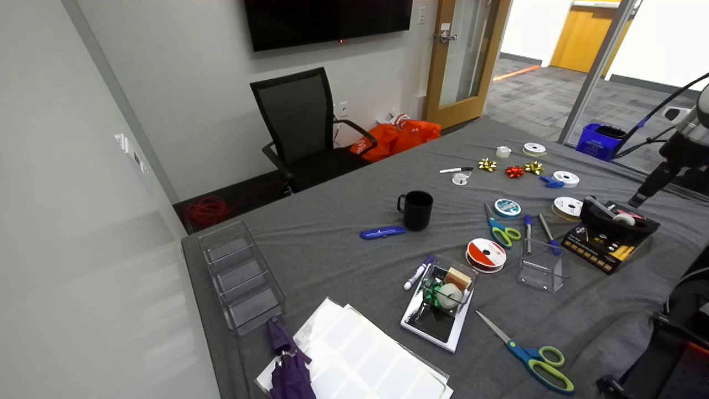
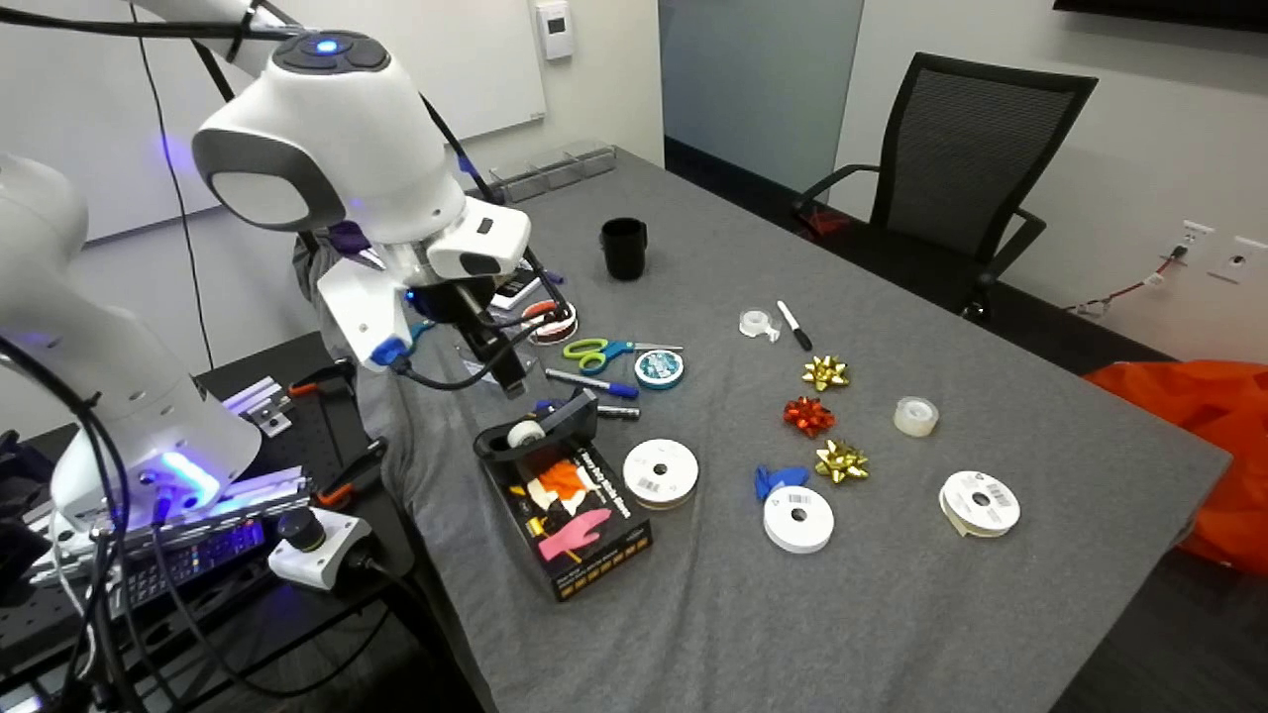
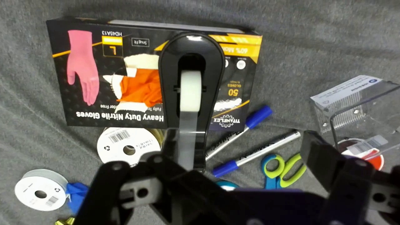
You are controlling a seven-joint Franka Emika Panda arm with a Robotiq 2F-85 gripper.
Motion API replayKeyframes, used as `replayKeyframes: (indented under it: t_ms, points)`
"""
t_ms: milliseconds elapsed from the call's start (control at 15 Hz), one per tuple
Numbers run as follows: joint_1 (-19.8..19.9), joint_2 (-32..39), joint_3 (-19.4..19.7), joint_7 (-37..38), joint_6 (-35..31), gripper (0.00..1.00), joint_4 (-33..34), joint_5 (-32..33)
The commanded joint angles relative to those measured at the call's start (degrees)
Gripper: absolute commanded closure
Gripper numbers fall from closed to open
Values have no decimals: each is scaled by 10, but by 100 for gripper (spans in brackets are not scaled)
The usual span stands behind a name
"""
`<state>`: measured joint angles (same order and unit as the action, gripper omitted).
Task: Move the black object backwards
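A black tape dispenser [image 1: 637,230] with a white tape roll lies on top of a black glove box [image 1: 592,249]. The dispenser also shows in an exterior view [image 2: 505,441] and in the wrist view [image 3: 170,84]. A black mug [image 1: 418,210] stands upright farther along the table, also seen in an exterior view [image 2: 624,250]; it is out of the wrist view. My gripper [image 3: 242,147] is open and empty. It hangs above the table near the dispenser, with its left finger covering part of the dispenser's front end in the wrist view. The gripper also shows in an exterior view [image 2: 510,381].
Two blue-capped markers [image 3: 268,150], scissors [image 3: 275,168] and a clear holder [image 3: 359,106] lie near the dispenser. Ribbon spools [image 2: 661,473] and bows [image 2: 809,416] lie around the glove box. A blue stapler-like object [image 1: 382,233] lies beside the mug.
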<state>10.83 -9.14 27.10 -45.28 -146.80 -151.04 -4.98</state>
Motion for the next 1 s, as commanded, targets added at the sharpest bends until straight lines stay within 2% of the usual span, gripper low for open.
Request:
replayKeyframes:
  t_ms: [0,200,267,533,933]
  points:
    - [13,52,-3,-70,-50,0,-2,-31]
    - [28,95,-11,-103,-95,0,2,-36]
    - [11,107,9,-110,-111,0,4,-35]
    - [18,149,10,-150,-150,0,16,-60]
    - [23,162,-19,-246,-144,0,16,-222]
